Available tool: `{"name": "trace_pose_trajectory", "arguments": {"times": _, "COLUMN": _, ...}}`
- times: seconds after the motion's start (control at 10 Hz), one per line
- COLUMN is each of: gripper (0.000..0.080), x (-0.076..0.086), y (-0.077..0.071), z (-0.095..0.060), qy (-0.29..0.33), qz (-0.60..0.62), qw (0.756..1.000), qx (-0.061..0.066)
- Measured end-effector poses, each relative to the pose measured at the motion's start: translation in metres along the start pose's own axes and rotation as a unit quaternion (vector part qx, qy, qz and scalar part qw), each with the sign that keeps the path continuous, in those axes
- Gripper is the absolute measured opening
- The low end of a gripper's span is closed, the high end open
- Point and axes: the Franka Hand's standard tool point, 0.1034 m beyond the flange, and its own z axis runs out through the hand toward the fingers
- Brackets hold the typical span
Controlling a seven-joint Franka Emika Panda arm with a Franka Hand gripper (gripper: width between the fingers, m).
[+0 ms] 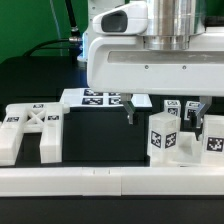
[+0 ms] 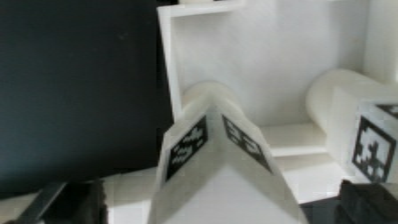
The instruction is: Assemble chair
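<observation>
Black surface (image 1: 28,85), white border rail (image 1: 110,180) along its front. I see the pincer (image 1: 167,112) released, jaws wide either side of a tagged leg block (image 1: 163,138). X-braced panel (image 1: 30,128) lies well apart, at the exterior view's left.

The chair parts below me, the X-braced panel (image 1: 30,128) and the leg blocks (image 1: 163,138), look like smooth matt white plastic with no shine, each carrying flat printed black-and-white tags (image 2: 187,150). The table (image 1: 30,85) under them is a dull black surface that reflects almost nothing, while the marker board (image 1: 95,98) and the border rail (image 1: 110,180) are the same plain matt white. My own shell (image 1: 130,60) is glossy white plastic catching highlights, with a silvery metal column (image 1: 172,18) above it.
</observation>
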Motion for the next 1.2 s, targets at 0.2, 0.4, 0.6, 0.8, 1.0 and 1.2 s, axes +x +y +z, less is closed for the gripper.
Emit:
{"name": "trace_pose_trajectory", "arguments": {"times": 0.2, "gripper": 0.0649, "x": -0.0001, "y": 0.0009, "z": 0.0004, "qy": 0.000, "qz": -0.057, "qw": 0.998, "qx": -0.002}}
{"name": "trace_pose_trajectory", "arguments": {"times": 0.4, "gripper": 0.0649, "x": 0.0003, "y": 0.0028, "z": 0.0004, "qy": 0.000, "qz": -0.127, "qw": 0.992, "qx": -0.002}}
{"name": "trace_pose_trajectory", "arguments": {"times": 0.6, "gripper": 0.0649, "x": 0.0003, "y": 0.0044, "z": 0.0006, "qy": -0.001, "qz": -0.177, "qw": 0.984, "qx": -0.006}}
{"name": "trace_pose_trajectory", "arguments": {"times": 0.8, "gripper": 0.0649, "x": 0.0001, "y": 0.0070, "z": 0.0012, "qy": -0.002, "qz": -0.229, "qw": 0.973, "qx": -0.010}}
{"name": "trace_pose_trajectory", "arguments": {"times": 1.0, "gripper": 0.0521, "x": 0.0001, "y": 0.0073, "z": 0.0012, "qy": -0.002, "qz": -0.228, "qw": 0.974, "qx": -0.010}}
{"name": "trace_pose_trajectory", "arguments": {"times": 1.2, "gripper": 0.0387, "x": 0.0002, "y": 0.0075, "z": 0.0011, "qy": -0.002, "qz": -0.224, "qw": 0.974, "qx": -0.010}}
